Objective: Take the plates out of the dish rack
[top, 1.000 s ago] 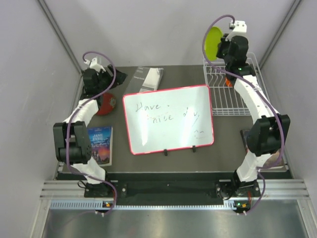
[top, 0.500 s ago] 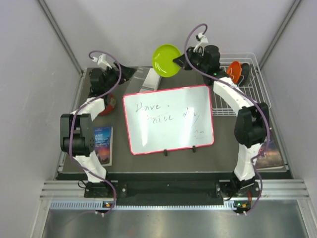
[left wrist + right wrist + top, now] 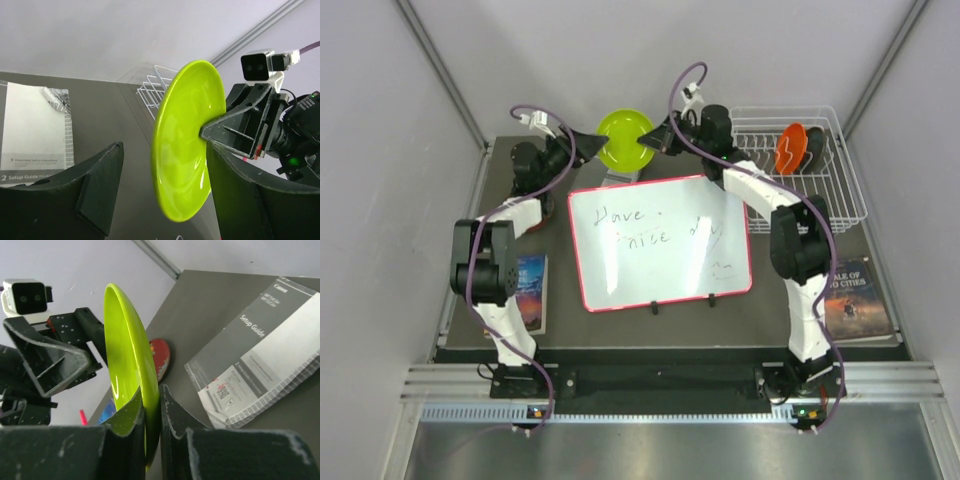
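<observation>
The lime green round plate [image 3: 623, 137] is out of the rack, held in the air over the far side of the dark table [image 3: 620, 325], just beyond the pink-framed whiteboard [image 3: 660, 240]. The right gripper [image 3: 655, 143] pinches its rim, fingers closed tight on either face. The left gripper [image 3: 585, 140] faces it from the other side with its fingers spread wide and the plate between them; I see no contact yet. The white wire dish rack [image 3: 805, 200] sits at the far right corner with an orange plate [image 3: 788, 148] and a dark plate [image 3: 812, 148] standing in it. A red plate [image 3: 161, 357] lies flat on the table near the left arm, and a grey-and-white setup guide booklet [image 3: 260, 345] lies below the held plate.
</observation>
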### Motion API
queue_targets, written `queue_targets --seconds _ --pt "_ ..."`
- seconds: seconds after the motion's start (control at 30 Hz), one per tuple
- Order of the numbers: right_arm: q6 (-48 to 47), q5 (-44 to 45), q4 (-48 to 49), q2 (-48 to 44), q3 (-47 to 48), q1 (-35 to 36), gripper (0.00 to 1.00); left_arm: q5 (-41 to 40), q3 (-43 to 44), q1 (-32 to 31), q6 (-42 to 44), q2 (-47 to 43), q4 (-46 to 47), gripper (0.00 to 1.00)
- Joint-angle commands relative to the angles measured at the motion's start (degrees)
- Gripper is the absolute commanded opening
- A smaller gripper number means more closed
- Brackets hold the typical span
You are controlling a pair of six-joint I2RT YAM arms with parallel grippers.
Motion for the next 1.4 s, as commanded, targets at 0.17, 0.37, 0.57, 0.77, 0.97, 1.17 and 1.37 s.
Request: queue_targets --seconds 0.17,0.37,0.57,0.77,0.97,1.17,1.37 --pt "3.0 -4.7 7.1 0.1 5.0 1.1 0.0 1.1 1.5 -0.4 -0.3 1.3 4.2 0.14" --pt "2.5 -6.3 6.7 0.4 5.6 1.1 0.21 0.1 0.6 -0.4 3.4 -0.4 1.4 0.0" --pt "-5.5 -2.5 -1.1 -3.2 5.3 -0.8 0.67 -7.2 -0.7 1.5 12.0 -5.6 -7.4 0.0" --pt "-13.2 7.3 -5.9 -11.1 -1.7 -4.6 0.69 -7.7 -2.3 10.2 10.8 -8.4 -8.6 0.0" --pt "-17.7 13.3 -7.8 -17.4 -7.6 -9.3 0.69 -8.9 -5.0 17.5 13.2 -9.9 -13.9 0.0" --pt "-19.9 16.9 -9.5 -21.0 -10.5 -12.9 0.69 -15.5 -6.7 22.0 20.0 -13.0 -29.1 0.0" --pt "-19.8 18.3 -8.6 -22.7 -12.8 -14.2 0.69 -22.2 -7.0 23.7 23.3 -13.7 -38.2 0.0"
